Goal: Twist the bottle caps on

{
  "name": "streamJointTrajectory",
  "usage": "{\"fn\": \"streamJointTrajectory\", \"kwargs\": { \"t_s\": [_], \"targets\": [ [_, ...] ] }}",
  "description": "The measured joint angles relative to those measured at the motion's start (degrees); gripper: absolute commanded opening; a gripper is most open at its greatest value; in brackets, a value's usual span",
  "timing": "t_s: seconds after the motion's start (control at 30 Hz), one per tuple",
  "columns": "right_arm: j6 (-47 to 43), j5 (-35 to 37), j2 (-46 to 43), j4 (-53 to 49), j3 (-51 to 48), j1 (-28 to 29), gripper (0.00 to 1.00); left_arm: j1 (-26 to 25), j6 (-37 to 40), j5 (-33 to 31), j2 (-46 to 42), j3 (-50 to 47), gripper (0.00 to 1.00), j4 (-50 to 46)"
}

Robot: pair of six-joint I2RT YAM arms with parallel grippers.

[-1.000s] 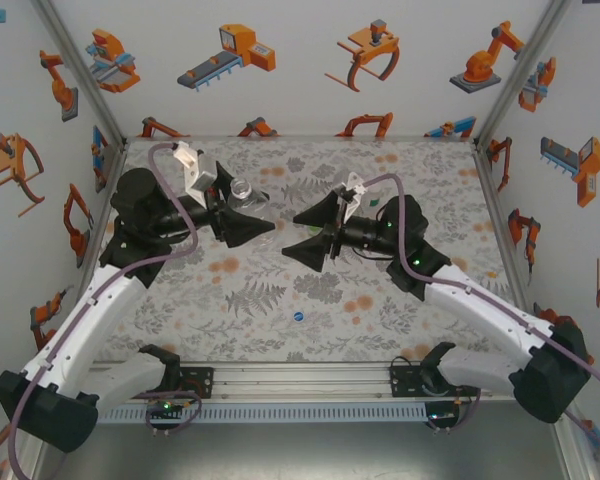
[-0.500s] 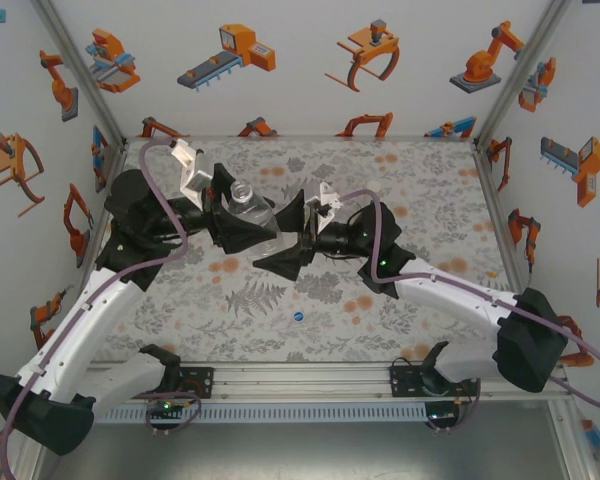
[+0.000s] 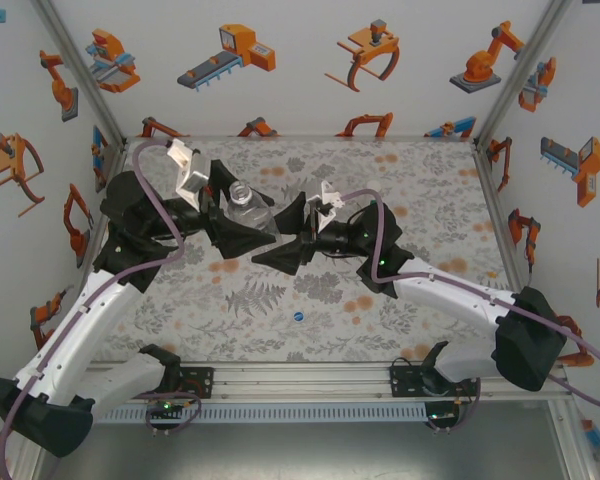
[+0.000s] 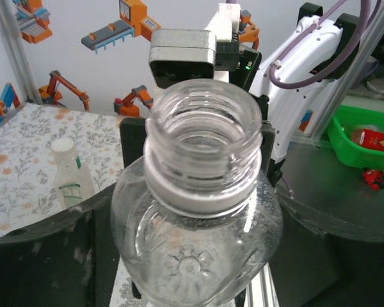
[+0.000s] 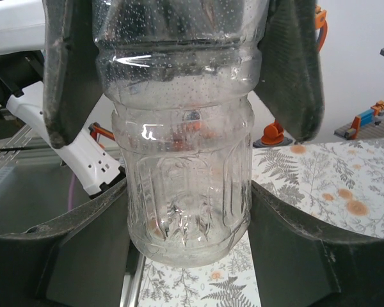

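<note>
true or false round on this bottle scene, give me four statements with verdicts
1. The clear bottle between the grippers has no cap on its neck. True.
2. The blue cap is screwed onto a bottle. False: it lies alone on the table, near the arm bases.
3. A small bottle stands upright with a white cap on it. True.
4. The right gripper is well clear of the clear bottle. False: its fingers flank the bottle's lower body.

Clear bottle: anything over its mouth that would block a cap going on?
Nothing visible does. The clear bottle is uncapped, and its threaded neck is bare and open in the left wrist view. The blue cap lies apart from it on the table, toward the near edge.
</note>
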Motion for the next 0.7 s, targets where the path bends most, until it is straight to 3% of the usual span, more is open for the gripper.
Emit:
{"fn": "streamJointTrajectory", "kwargs": {
  "t_s": [0.23,0.53,0.7],
  "targets": [
    [3.52,2.69,0.42,8.31,0.0,0.52,0.24,-0.9,-4.02,-3.72,-0.17,-3.5,0.86,11.13],
    [6.23,8.61,3.98,19.5,0.0,2.05,0.2,-2.99,-11.19,-8.96,2.01,-6.43,0.82,27.91],
    [6.36,11.04,4.74,22.25,0.0,2.29,0.2,-3.34,-13.18,-9.97,3.32,-6.43,0.79,32.46]
  ]
}}
